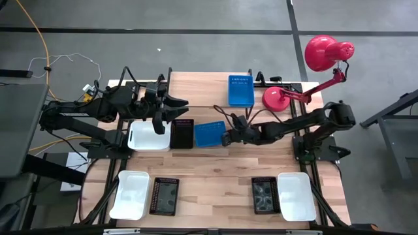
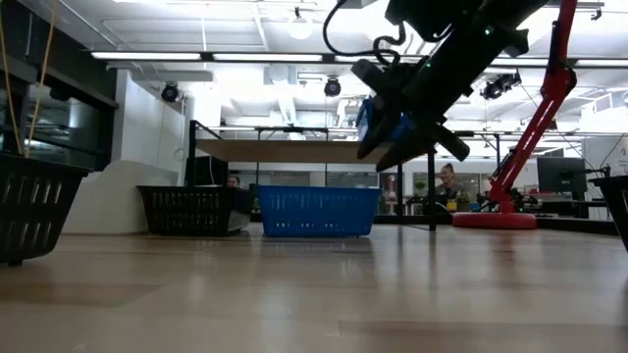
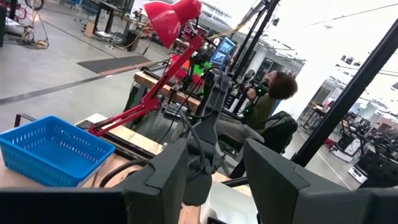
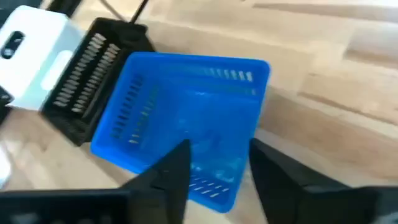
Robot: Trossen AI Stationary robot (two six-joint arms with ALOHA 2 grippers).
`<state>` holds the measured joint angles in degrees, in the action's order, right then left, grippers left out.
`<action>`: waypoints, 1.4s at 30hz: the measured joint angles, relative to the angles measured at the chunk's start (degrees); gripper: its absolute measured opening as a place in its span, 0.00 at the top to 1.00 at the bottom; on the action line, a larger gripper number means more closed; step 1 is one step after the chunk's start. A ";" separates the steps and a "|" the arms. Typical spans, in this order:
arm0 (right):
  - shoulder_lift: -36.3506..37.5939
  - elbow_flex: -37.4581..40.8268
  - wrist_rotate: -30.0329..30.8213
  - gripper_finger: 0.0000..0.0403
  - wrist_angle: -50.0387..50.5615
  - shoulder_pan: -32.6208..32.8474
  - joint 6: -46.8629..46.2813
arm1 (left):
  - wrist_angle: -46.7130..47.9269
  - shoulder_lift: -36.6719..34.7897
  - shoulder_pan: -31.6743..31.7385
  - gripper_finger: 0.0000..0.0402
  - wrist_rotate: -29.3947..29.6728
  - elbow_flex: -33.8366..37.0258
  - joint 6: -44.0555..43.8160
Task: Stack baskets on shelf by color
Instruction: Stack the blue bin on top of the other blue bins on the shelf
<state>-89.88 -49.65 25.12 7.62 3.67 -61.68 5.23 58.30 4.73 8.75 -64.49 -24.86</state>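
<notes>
Blue plastic, slotted along its walls, makes up the basket (image 1: 209,133) that the right pincer (image 1: 226,138) nears with open fingers at one short rim, at the middle of the table (image 1: 215,176). From above its long axis runs roughly left to right, slightly skewed, with one end toward the right arm. In the low view it stands level on the table surface (image 2: 391,132). The right wrist view looks down into its open top (image 4: 186,124), with the two dark fingers (image 4: 171,171) spread apart at the near rim.

Just left of it sit a black basket (image 1: 181,133) and a white basket (image 1: 148,136), side by side. The left pincer (image 1: 159,125) hovers over the white one; its fingers stand spread apart in the left wrist view (image 3: 214,180).

A second blue basket (image 1: 240,90) stands on the raised shelf at the far side of the table, long axis running near to far. Along the near edge lie two white baskets (image 1: 129,194) (image 1: 296,195) and two black gridded ones (image 1: 164,196) (image 1: 263,194).

A red desk lamp (image 1: 307,72) stands at the far right corner. The first blue basket's underside is hidden from above, and the arm is above it in the low view. The shelf can be made out in the low view. In the left wrist view a person (image 3: 273,99) sits in the room beyond
</notes>
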 joint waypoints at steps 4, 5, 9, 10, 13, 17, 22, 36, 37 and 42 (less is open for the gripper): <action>-1.43 0.00 0.27 0.47 1.10 -1.02 -1.42 | -0.02 0.00 0.02 0.64 0.00 0.00 0.00; -2.00 0.01 0.29 0.45 1.61 -1.24 -2.23 | 0.02 0.00 0.02 0.64 0.00 0.00 0.00; -5.32 0.00 -1.73 0.42 1.09 -1.93 -4.43 | 0.01 0.00 0.04 0.64 0.00 0.00 0.00; -6.23 0.02 -2.19 0.42 0.81 -1.93 -4.50 | 0.01 0.00 0.04 0.64 0.02 0.00 0.00; -8.48 0.02 -3.43 0.43 0.04 -1.91 -5.47 | 0.01 0.00 0.04 0.64 0.00 0.00 0.00; -9.69 0.03 -4.14 0.46 -0.15 -1.91 -7.07 | 0.00 0.00 0.05 0.64 0.01 0.00 0.00; -9.15 0.04 -4.01 0.57 0.27 -1.91 -6.42 | -0.02 0.00 0.05 0.64 0.01 0.00 0.01; 9.88 0.07 -21.76 0.99 8.11 -1.00 14.25 | -0.13 0.00 0.07 0.64 0.00 0.00 0.02; 12.24 0.05 -24.02 0.98 8.26 -1.11 15.59 | -0.13 0.00 0.07 0.64 0.00 0.00 0.02; 22.31 -6.48 -32.95 0.99 15.66 -3.20 30.79 | -0.27 0.00 0.07 0.64 0.00 0.00 0.02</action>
<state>-67.57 -56.12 -7.84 23.29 0.47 -30.90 4.95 58.30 4.80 8.75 -64.49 -24.84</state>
